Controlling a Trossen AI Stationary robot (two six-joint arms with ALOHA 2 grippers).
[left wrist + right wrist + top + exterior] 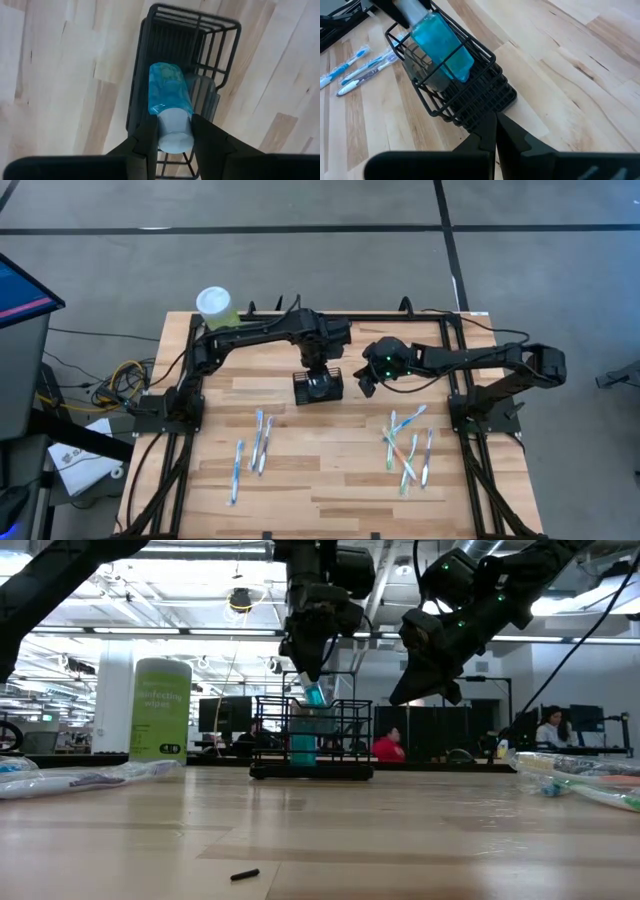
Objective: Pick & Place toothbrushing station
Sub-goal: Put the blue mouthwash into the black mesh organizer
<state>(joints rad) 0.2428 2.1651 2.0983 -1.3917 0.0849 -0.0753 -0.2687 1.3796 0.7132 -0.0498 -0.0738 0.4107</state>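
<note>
The black wire-mesh caddy (318,390) stands on its base near the table's middle; it also shows in the low view (345,735). My left gripper (317,372) is right above it, shut on a blue tube with a white cap (170,92). The tube's blue end is down inside the caddy (303,745), beside a grey thing (202,95). My right gripper (366,385) is shut and empty. It hovers just right of the caddy and above table level (415,690). My left gripper pinches the tube's white cap (175,135), at the tube's upper end, between its two fingers (149,137). The fingers come from above, pointing down along the tube. The tube hangs tilted below them, its blue body inside the caddy's wire frame (442,47).
A green canister with a white lid (215,307) stands at the far left corner. Wrapped toothbrushes lie in two groups, near left (255,445) and near right (408,452). A small black piece (245,875) lies on the near table.
</note>
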